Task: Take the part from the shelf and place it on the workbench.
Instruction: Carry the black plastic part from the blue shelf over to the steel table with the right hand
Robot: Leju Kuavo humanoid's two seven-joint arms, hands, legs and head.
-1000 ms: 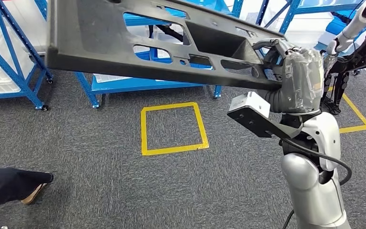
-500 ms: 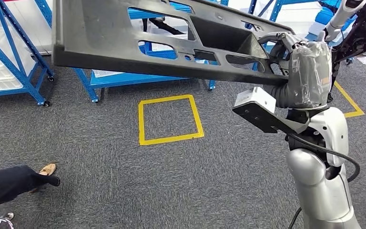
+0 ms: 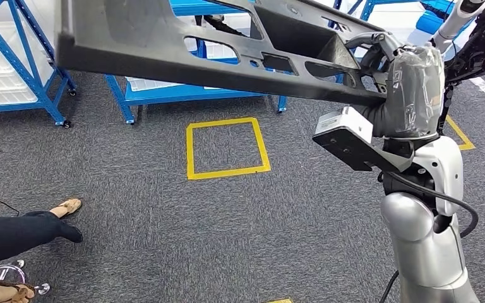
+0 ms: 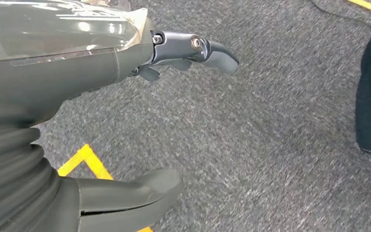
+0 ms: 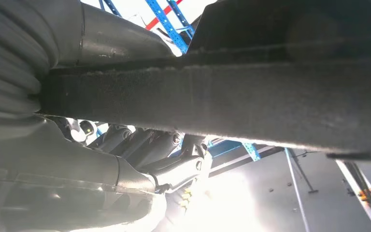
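The part [image 3: 183,47], a long dark grey moulded panel with several cut-out openings and a raised rim, is held up in the air across the upper half of the head view, reaching from about 10 o'clock to 2 o'clock. It hangs above the grey carpet floor [image 3: 227,240], clear of it. Its end at 2 o'clock sits in the right hand [image 3: 404,88], whose plastic-wrapped back faces the camera; the fingers [image 3: 369,47] curl over the panel's rim and grip it. In the right wrist view the part [image 5: 232,101] runs as a thick dark bar straight across the hand, with the dark fingers [image 5: 174,166] closed against its underside.

The left hand [image 4: 140,111] appears in its own wrist view, over the carpet, holding nothing: the thumb [image 4: 130,193] and the darker fingers [image 4: 198,50] stand well apart with bare floor between them.

Below the part, near the centre of the head view, a yellow tape square [image 3: 226,148] is marked on the floor. Beyond it, at 11 to 12 o'clock, stand blue shelf racks [image 3: 164,98] on castors, with white bins on the one at 9 to 10 o'clock. At 8 o'clock a person's leg [image 3: 22,230] in dark trousers and a sandal stretches onto the carpet. Another yellow floor line [image 3: 461,132] lies at 3 o'clock, behind the right arm.
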